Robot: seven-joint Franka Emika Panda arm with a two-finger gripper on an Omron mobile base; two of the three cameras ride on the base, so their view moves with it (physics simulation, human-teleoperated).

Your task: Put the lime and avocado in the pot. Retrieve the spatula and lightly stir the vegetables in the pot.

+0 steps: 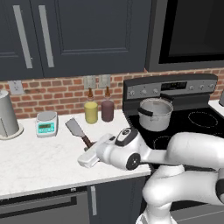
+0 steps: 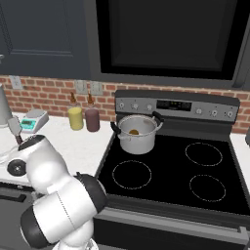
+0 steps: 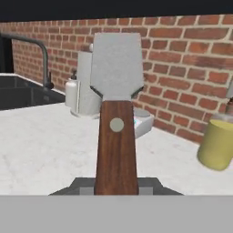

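- So, the spatula [image 3: 116,113] is seen clamped in the hand [image 3: 116,184]: the reddish-brown handle is pinched between the two fingers, and the grey blade is pointed away toward the brick wall [image 3: 182,59].
- In the left base view the spatula [image 1: 75,128] is held just above the white counter [image 1: 39,159], blade tilted up and to the left, handle run down into the hand [image 1: 89,154].
- The steel pot [image 2: 136,133] is parked on the back left burner of the black stove [image 2: 171,180], well apart from the hand.
- Something brownish is spotted inside the pot, taken to be the avocado [image 2: 134,132]; the lime can't be made out from here.
- A yellow bottle [image 1: 91,110] and a dark red bottle [image 1: 107,108] are stood side by side at the wall, just left of the stove.
- A small kitchen scale [image 1: 46,123] is set further left on the counter, and a paper towel roll [image 1: 8,114] is placed at the far left edge.
- In the hand view a sink faucet [image 3: 43,57] is visible at the left, behind the spatula blade.
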